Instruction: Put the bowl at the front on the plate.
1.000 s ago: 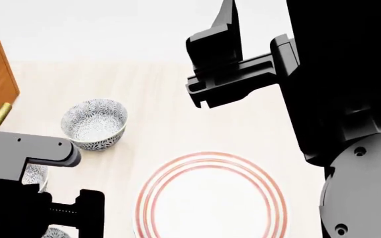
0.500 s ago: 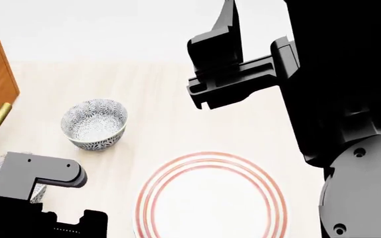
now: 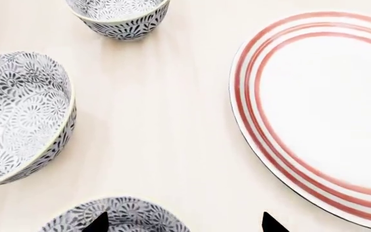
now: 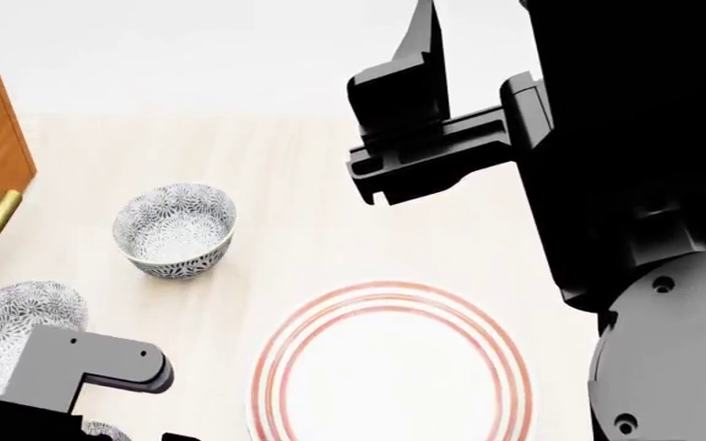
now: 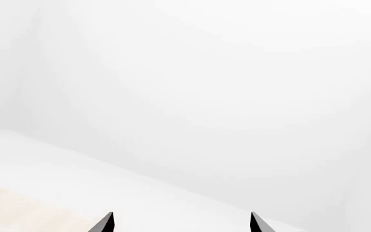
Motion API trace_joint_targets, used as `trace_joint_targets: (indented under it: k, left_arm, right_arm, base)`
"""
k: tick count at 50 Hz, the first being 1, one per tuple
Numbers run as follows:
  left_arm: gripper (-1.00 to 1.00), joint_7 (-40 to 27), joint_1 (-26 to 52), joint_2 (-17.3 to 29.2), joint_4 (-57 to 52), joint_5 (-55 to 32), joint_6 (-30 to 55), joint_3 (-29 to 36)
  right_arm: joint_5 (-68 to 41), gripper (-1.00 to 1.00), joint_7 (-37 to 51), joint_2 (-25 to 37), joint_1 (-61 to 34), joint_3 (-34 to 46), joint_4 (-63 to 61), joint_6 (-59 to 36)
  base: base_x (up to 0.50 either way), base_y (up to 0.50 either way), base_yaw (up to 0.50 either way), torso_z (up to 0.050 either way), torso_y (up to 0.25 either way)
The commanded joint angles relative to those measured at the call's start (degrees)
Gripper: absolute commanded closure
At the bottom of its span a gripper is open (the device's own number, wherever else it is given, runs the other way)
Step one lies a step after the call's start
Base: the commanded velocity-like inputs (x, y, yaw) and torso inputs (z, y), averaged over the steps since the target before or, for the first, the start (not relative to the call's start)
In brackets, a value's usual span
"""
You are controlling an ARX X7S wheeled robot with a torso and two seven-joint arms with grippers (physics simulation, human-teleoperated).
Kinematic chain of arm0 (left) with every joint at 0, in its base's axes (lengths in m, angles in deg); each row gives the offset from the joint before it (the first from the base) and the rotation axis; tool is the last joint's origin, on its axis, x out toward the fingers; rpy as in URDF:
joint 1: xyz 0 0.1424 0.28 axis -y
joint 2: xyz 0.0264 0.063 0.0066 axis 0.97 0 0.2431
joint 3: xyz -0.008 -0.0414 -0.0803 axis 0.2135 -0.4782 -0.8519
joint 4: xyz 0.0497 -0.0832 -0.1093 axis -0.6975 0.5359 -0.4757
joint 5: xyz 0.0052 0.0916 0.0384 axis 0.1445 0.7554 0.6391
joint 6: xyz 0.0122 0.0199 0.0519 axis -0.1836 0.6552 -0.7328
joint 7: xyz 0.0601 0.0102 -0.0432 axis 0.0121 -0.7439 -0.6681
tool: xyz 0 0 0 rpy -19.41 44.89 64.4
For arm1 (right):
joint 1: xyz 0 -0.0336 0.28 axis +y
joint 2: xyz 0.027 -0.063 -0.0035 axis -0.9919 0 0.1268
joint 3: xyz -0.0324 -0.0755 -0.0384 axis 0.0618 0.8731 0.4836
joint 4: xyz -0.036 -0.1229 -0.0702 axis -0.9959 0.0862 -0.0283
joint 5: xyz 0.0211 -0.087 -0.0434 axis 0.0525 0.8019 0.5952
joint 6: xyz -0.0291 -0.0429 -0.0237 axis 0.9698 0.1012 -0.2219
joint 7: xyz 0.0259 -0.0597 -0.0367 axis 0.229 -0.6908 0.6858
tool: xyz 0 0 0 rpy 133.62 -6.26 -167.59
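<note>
The bowl [image 3: 114, 217] at the front sits at the near edge of the tabletop [image 3: 166, 135], about eight o'clock from the plate [image 3: 321, 111], directly beneath the left pincer [image 3: 182, 223], whose tips stand wide and empty. To do this step well, I would lower one tip inside the rim and one outside, then close gently, steering clear of the neighbouring bowl [image 3: 21, 113]. The right pincer [image 5: 180, 223] hangs wide in open air. Count: three patterned bowls, including the far bowl [image 3: 120, 14], and one plate.

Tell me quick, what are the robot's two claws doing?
Left gripper: open, empty, above the front bowl.
Right gripper: open, empty, raised.
</note>
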Motion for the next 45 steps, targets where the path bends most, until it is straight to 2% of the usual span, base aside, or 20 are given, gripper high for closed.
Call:
trace_joint_targets:
  k: [1,45]
  left_arm:
    - [-1.0,0.64,-1.65,0.46,-0.34,0.9,-0.33,0.94]
    - [-1.0,1.4,-5.61,1.24,1.32,2.29,-1.53,3.39]
  right_arm:
    - [0.13,-1.0,-0.12,0.02,-0.01,0.31,0.08,0.21]
    - [0.09,-1.0,-0.02,0.4,-0.76,1.34,0.18,0.63]
  base:
    - [0.0,0.0,0.0,0.0,0.0]
    - [0.0,0.0,0.0,0.0,0.0]
